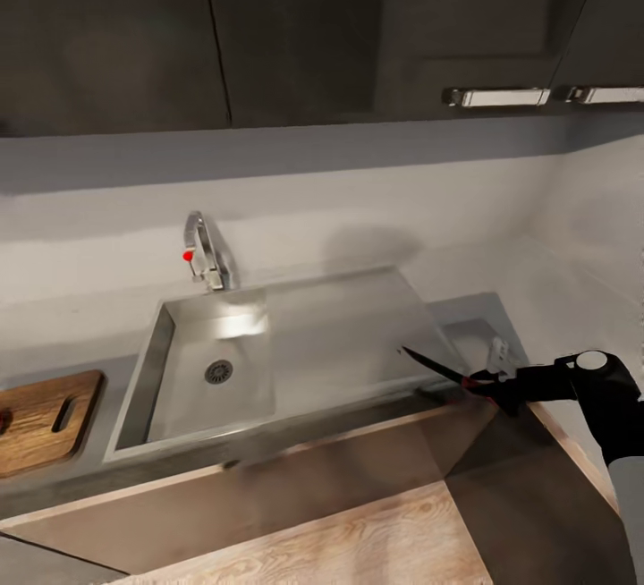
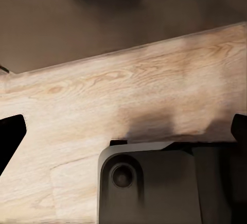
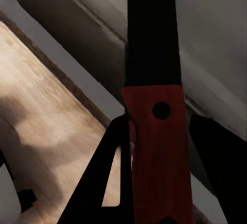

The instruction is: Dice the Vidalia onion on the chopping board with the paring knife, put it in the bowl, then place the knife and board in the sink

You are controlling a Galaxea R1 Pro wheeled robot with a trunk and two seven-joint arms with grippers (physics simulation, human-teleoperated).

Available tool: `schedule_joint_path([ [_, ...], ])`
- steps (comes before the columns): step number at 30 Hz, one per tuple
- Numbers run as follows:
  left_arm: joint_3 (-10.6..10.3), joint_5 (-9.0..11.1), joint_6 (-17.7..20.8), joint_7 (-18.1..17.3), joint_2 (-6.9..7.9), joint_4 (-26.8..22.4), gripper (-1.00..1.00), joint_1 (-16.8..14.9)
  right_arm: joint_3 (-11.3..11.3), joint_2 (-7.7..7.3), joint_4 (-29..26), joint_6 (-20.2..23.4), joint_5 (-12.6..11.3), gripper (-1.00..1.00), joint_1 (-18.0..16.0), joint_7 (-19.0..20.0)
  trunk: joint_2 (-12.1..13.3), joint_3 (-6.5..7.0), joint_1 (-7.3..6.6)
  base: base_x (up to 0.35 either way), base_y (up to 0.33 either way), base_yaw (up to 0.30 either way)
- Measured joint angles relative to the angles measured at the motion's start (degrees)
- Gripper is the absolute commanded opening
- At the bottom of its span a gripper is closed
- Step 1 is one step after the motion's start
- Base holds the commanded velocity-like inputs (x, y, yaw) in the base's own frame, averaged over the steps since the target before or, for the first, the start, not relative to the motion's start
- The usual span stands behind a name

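Paring knife (image 1: 440, 365), red handle pinched between the right gripper (image 1: 483, 381) fingers, is held over the sink (image 1: 295, 348) drainboard's 4 o'clock corner, blade toward 10 o'clock. Light, stiff, sharp: handle-only grasp is judged safest. Left gripper's finger spread cannot be told.

Colours here are pretty muted. The sink (image 1: 192, 370) is brushed steel grey with a dark round drain, and the chrome faucet (image 1: 207, 254) has a tiny red knob at about 9 o'clock on it. The countertop (image 1: 474, 312) is smooth grey, the backsplash (image 1: 358, 200) pale grey, and the upper cabinets (image 1: 313, 21) glossy black with chrome handles. The chopping board (image 1: 40, 424) at 9 o'clock is warm brown with visible grain. The paring knife (image 3: 154, 131) has a red handle with black rivet dots and a dark blade. The right gripper (image 1: 487, 381) is black. The floor (image 2: 128, 95) is light wood with wavy grain.
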Motion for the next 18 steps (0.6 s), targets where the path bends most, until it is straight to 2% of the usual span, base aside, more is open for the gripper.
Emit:
schedule_joint_path([
  [10, 0.0, 0.0, 0.0, 0.0, 0.00, 0.0, 1.00, 0.0, 0.0, 0.81, -0.1, 0.0, -0.1, -1.00, 0.0, 0.1, 0.0, 0.91, 0.00, -0.312, 0.115, 0.000],
  [14, 0.0, 0.0, 0.0, 0.0, 0.00, 0.0, 1.00, 0.0, 0.0, 0.88, -0.1, 0.0, -3.2, -1.00, 0.0, 0.0, 0.0, 1.28, 0.00, -0.282, 0.125, 0.000],
  [18, 0.0, 0.0, 0.0, 0.0, 0.00, 0.0, 1.00, 0.0, 0.0, 1.51, -0.5, 0.0, -8.4, -1.00, 0.0, -0.8, 0.0, 1.64, -0.03, -0.079, 0.039, 0.000],
])
